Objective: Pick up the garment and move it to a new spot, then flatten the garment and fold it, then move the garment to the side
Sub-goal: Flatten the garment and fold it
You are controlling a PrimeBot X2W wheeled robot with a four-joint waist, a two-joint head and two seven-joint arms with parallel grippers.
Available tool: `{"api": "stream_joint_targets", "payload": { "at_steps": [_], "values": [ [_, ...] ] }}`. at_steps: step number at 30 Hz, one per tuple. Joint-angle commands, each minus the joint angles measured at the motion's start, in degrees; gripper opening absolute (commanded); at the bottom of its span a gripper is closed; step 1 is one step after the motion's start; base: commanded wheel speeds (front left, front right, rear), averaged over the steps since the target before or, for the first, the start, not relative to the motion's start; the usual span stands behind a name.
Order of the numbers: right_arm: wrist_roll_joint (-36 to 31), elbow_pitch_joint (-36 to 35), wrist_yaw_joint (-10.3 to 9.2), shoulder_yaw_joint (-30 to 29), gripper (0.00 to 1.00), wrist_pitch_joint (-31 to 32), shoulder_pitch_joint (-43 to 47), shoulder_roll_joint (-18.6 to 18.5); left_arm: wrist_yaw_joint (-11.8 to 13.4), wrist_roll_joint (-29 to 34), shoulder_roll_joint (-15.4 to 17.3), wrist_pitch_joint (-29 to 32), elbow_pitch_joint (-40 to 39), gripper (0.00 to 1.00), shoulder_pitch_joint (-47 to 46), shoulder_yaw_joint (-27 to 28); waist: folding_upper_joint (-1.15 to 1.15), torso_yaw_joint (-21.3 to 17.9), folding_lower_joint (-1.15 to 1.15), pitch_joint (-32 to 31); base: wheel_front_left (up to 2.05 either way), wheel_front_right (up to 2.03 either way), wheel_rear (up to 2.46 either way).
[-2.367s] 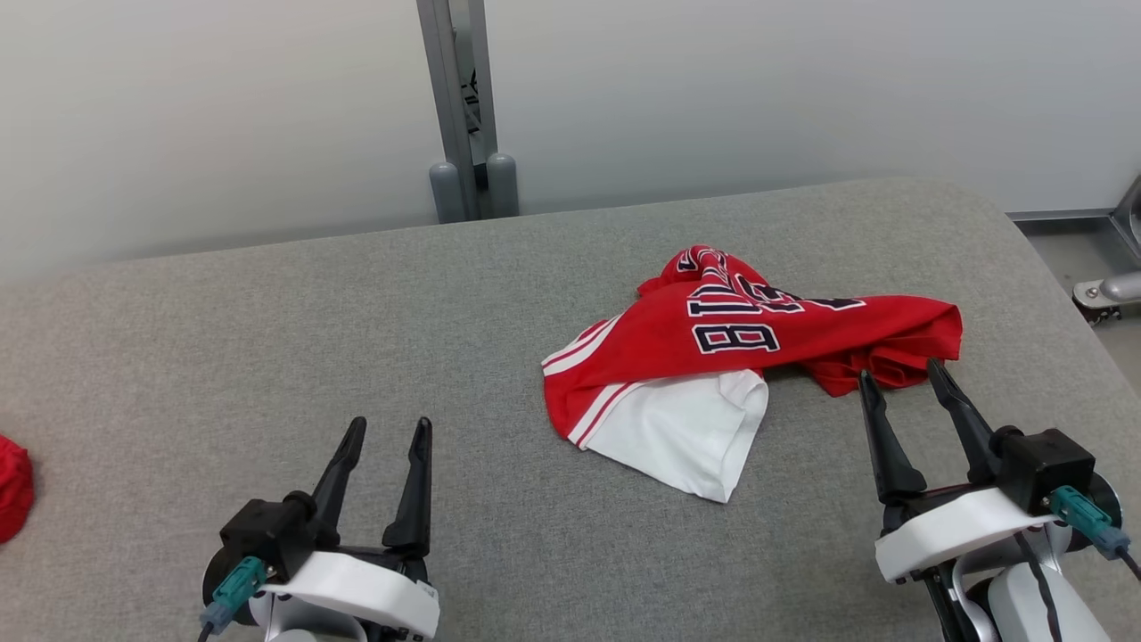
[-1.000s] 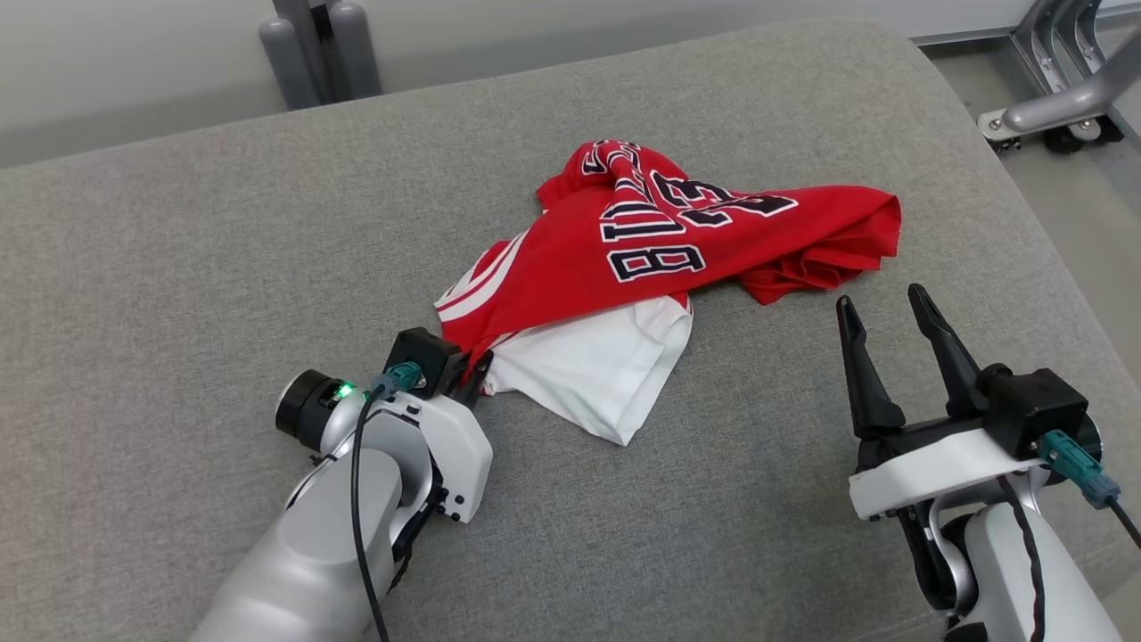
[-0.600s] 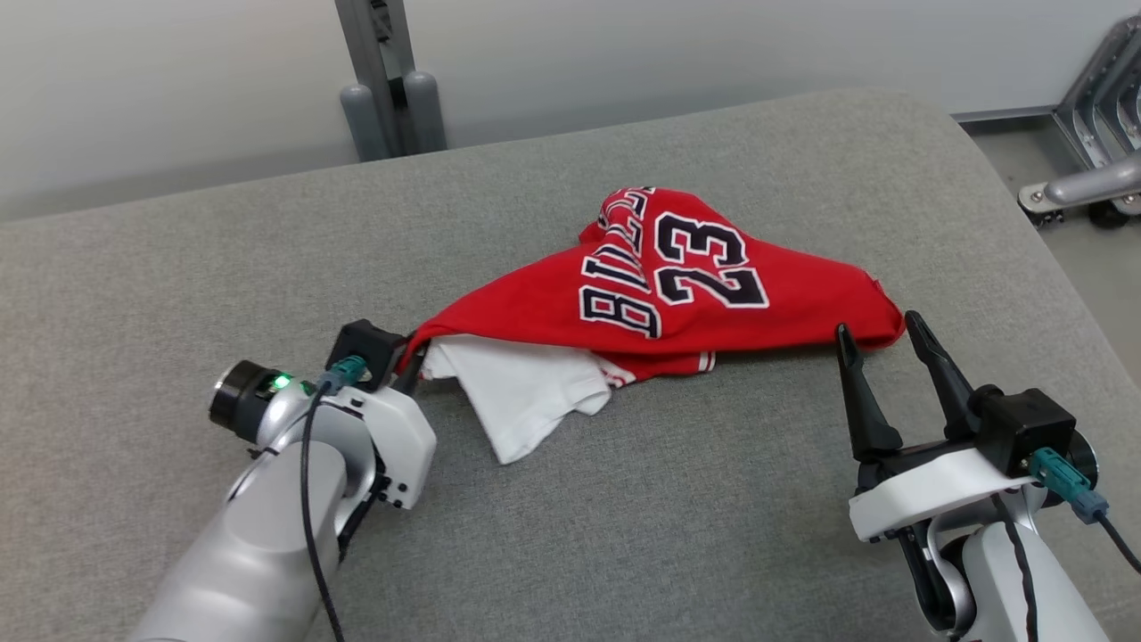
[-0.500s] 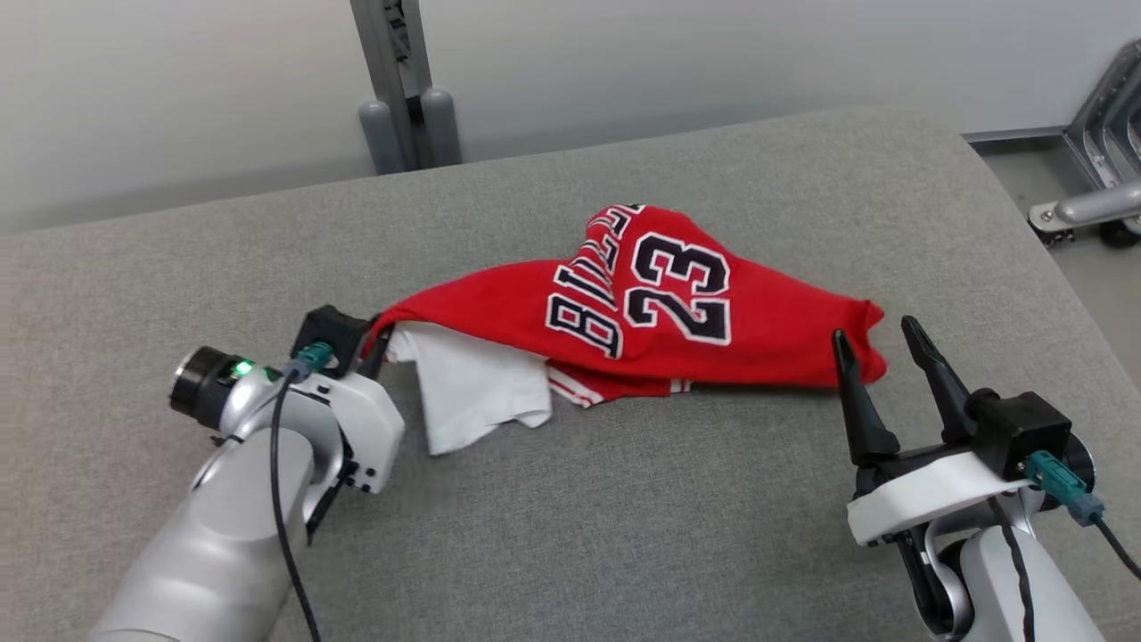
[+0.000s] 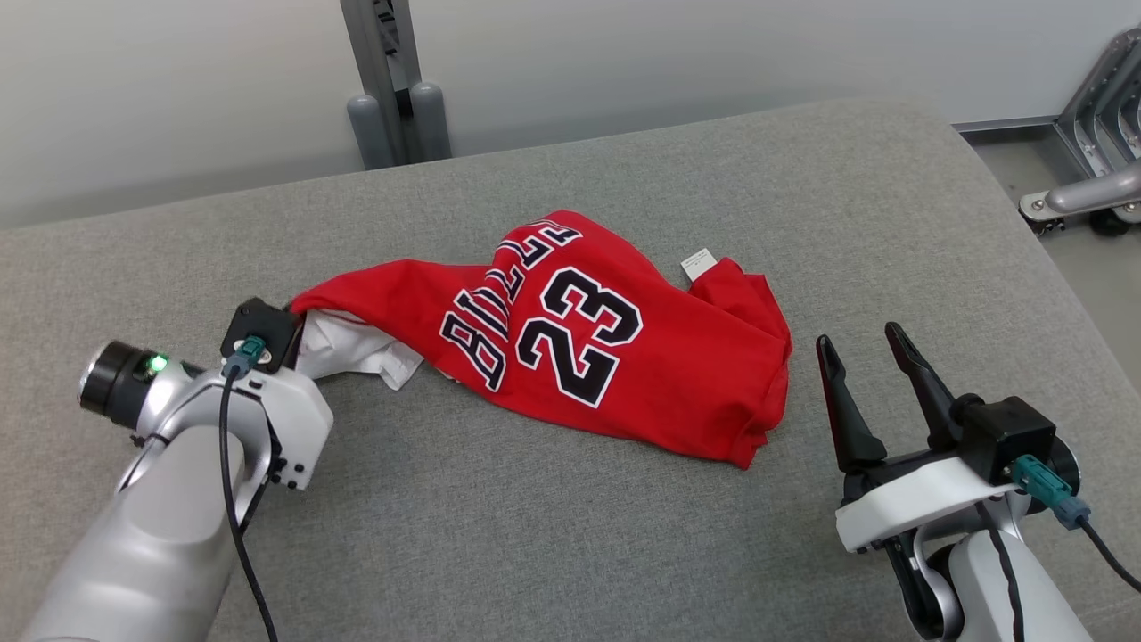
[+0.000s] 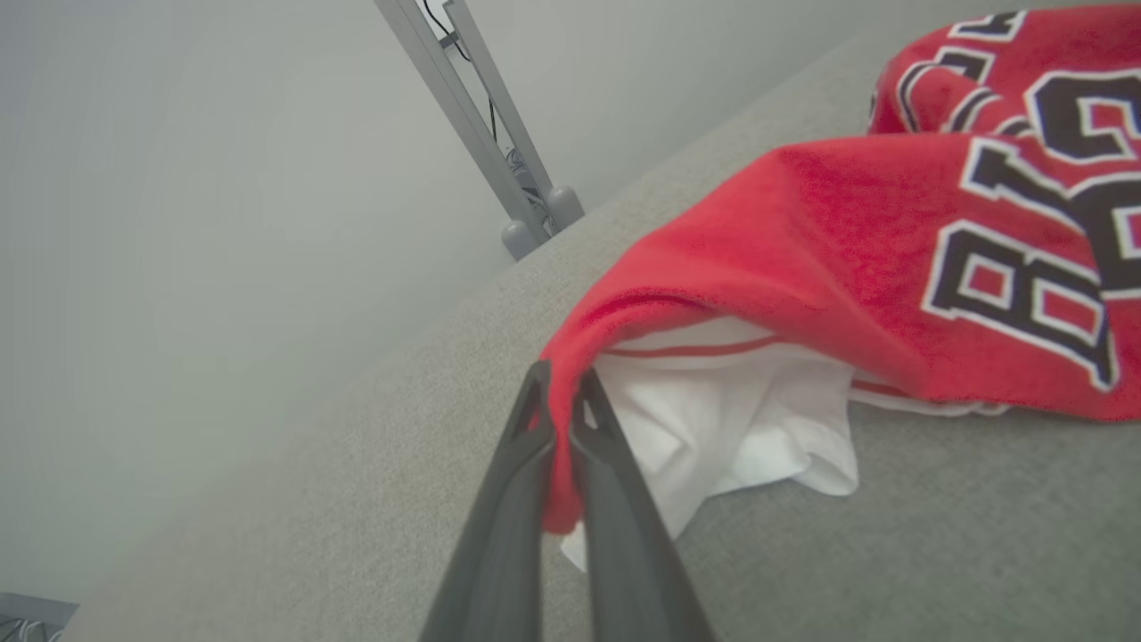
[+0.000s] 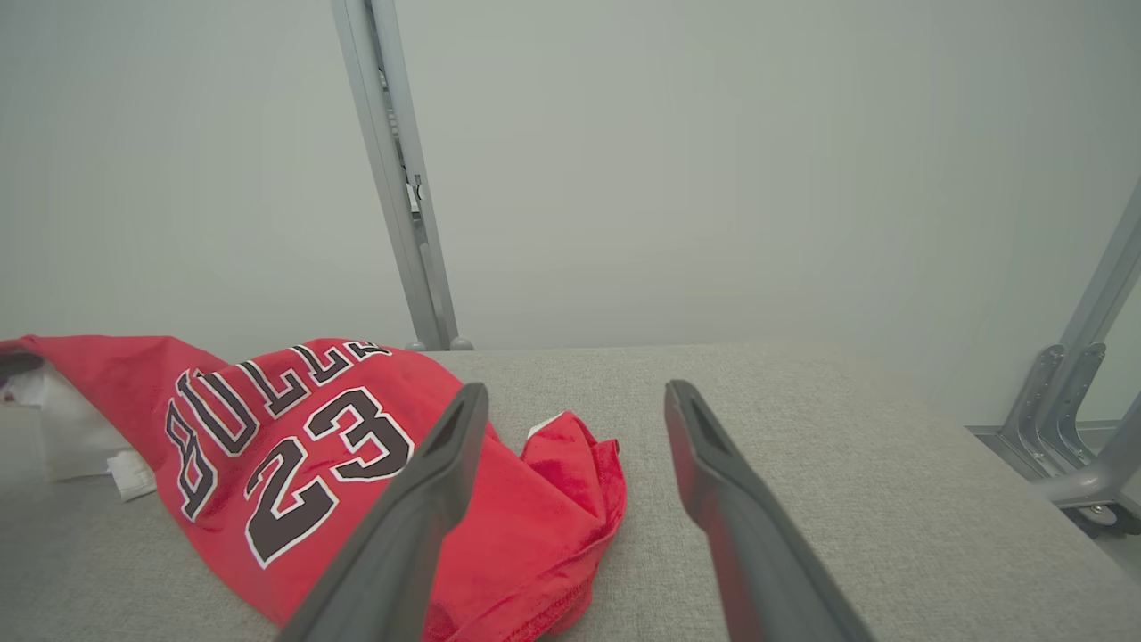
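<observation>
The garment [image 5: 570,348] is a red jersey with "BULLS 23" in black and white lettering and a white part [image 5: 352,349] under its left end. It lies crumpled on the grey padded table [image 5: 624,535]. My left gripper [image 6: 560,392] is shut on the garment's [image 6: 802,232] red left edge, with a strip of cloth pinched between the fingers [image 6: 508,499]; the head view shows its wrist [image 5: 258,339] at that edge. My right gripper [image 5: 858,346] stands open just right of the garment's right end, nothing between its fingers. In the right wrist view the garment [image 7: 294,446] lies left of the open right gripper [image 7: 575,397].
A grey metal post [image 5: 383,80] stands behind the table against the pale wall. Metal frame legs [image 5: 1087,169] stand on the floor past the table's right edge. Bare padding runs along the front and far left.
My left gripper, shut on the garment's edge, has dragged it leftward; the jersey has spread out and pulled away from the right gripper. The head camera has also shifted. The right gripper stays open.
</observation>
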Motion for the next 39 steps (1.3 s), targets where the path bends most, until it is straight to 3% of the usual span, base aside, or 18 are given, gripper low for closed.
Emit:
{"api": "stream_joint_targets", "payload": {
  "at_steps": [1,6,14,21,27,33,39],
  "values": [
    [0.0,0.2,0.01,-0.2,1.00,-0.2,-0.4,-0.2,-0.7,-0.7,-0.2,0.8,0.8,1.00,0.6,0.0,0.00,-0.1,0.00,0.2,0.00,0.00,0.00],
    [-0.3,0.5,0.01,-1.0,1.00,-0.2,-0.2,-0.2,-2.2,-3.2,-2.0,1.2,3.2,1.00,2.2,1.1,0.00,0.5,0.00,0.1,0.00,0.00,0.00],
    [-1.4,0.8,0.01,-1.8,1.00,-0.2,1.0,-0.2,0.4,-6.6,-2.0,-1.8,-0.8,1.00,4.8,5.6,0.00,3.5,0.00,-3.4,0.00,0.00,0.00],
    [-1.8,0.7,0.01,-2.8,1.00,-0.2,2.2,-0.7,4.2,-6.6,0.7,-1.9,-16.4,1.00,12.4,12.6,0.00,6.8,0.00,-6.2,0.00,0.00,0.00],
    [-2.0,0.5,0.01,-3.0,1.00,-0.2,3.2,-0.9,4.8,-5.3,0.8,-1.9,-28.8,1.00,20.7,17.8,0.00,8.7,0.00,-7.2,0.00,0.00,0.00],
    [-1.8,0.8,0.01,-2.9,1.00,-0.2,3.6,-1.0,3.8,-2.0,-2.3,-1.9,-38.5,1.00,30.4,23.0,0.00,10.4,0.00,-7.7,0.00,0.00,0.00],
    [-2.4,0.7,0.01,-2.9,1.00,-0.2,3.1,-1.5,1.2,1.6,-6.4,-1.9,-41.7,1.00,35.5,26.7,0.00,11.5,0.00,-7.4,0.00,0.00,0.00]
  ]
}}
